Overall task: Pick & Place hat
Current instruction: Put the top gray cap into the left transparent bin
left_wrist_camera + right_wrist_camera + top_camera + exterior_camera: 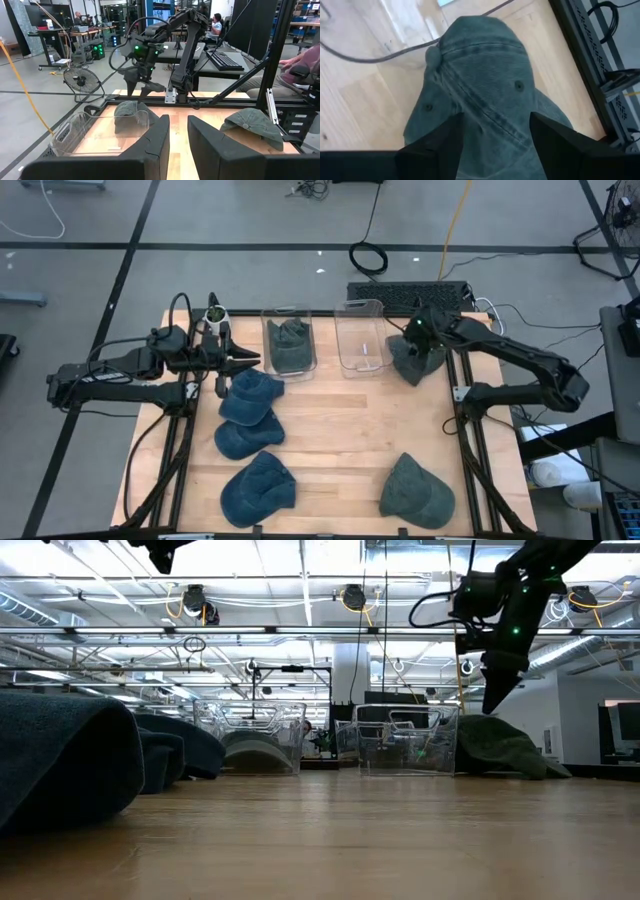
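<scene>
Right gripper (pixel 418 340): fingers apart, poised directly above the green cap (pixel 412 361) at the table's far right edge; nothing held.
Green cap: lies on the wood just beside the empty clear bin (pixel 361 337); in the right wrist view its crown (pixel 485 85) fills the gap between the two fingers.
Risk, grasp: soft denim may fold so that the fingers pinch only a thin pleat; the cap could then slip free when lifted.
Risk, collision: the empty clear bin's wall stands close to the cap; a descent drifting that way could nudge or tip the bin.
Risk, placement: the brim may catch on the bin rim, leaving the cap draped over the edge.
Left gripper (pixel 240 360): fingers close together, a narrow gap visible, empty; hovers near the far left edge above the blue caps.
Filled bin (pixel 289 344): holds one dark cap already.
Blue caps (pixel 250 395): three in a column along the left side.
Second green cap (pixel 415 492): near right corner, well apart.
Obstructions: none between the right gripper and its cap.
</scene>
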